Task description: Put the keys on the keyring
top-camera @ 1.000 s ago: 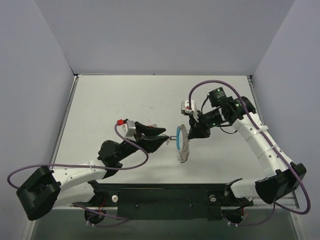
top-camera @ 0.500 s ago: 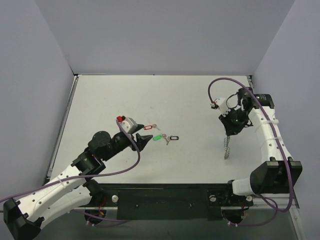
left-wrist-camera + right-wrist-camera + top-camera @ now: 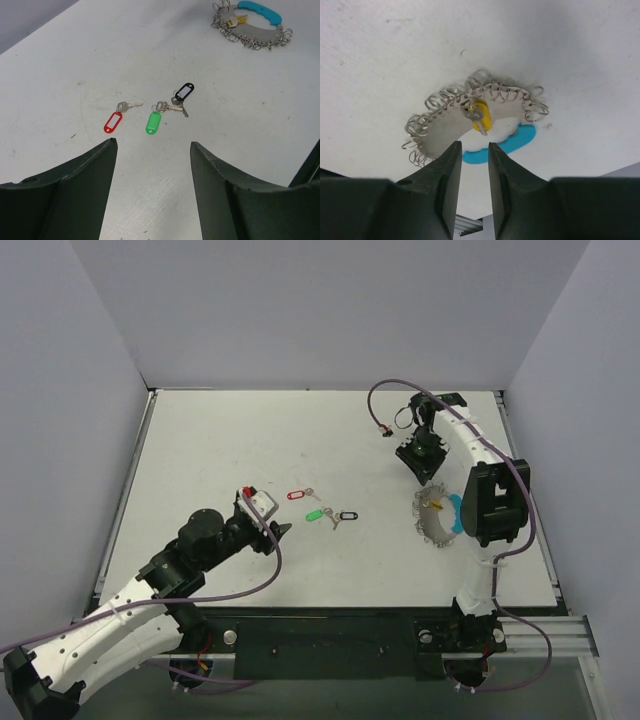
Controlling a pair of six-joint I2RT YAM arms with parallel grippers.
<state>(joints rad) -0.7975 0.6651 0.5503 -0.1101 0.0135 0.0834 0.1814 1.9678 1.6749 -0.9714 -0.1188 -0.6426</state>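
The keyring [image 3: 430, 527], a curved grey plate edged with small wire rings, with a blue handle [image 3: 456, 515], lies flat on the table at the right. A key with a yellow tag [image 3: 481, 116] hangs on it. My right gripper [image 3: 422, 458] hovers behind and above it with its jaws a narrow gap apart and nothing between them; in the right wrist view the keyring [image 3: 490, 93] lies just past the fingertips. Three keys lie loose mid-table: red tag [image 3: 296, 494], green tag [image 3: 315, 514], black tag [image 3: 348, 515]. My left gripper [image 3: 276, 531] stands open and empty, short of them.
The white table [image 3: 230, 430] ends in grey walls on the left, back and right. A black rail [image 3: 330, 630] holding the arm bases runs along the near edge. The right arm [image 3: 495, 505] is folded upright beside the keyring.
The right gripper carried the keyring from mid-table to the right, let it go and pulled back; the ring now lies flat. The left arm withdrew toward the near left, its jaws wider.
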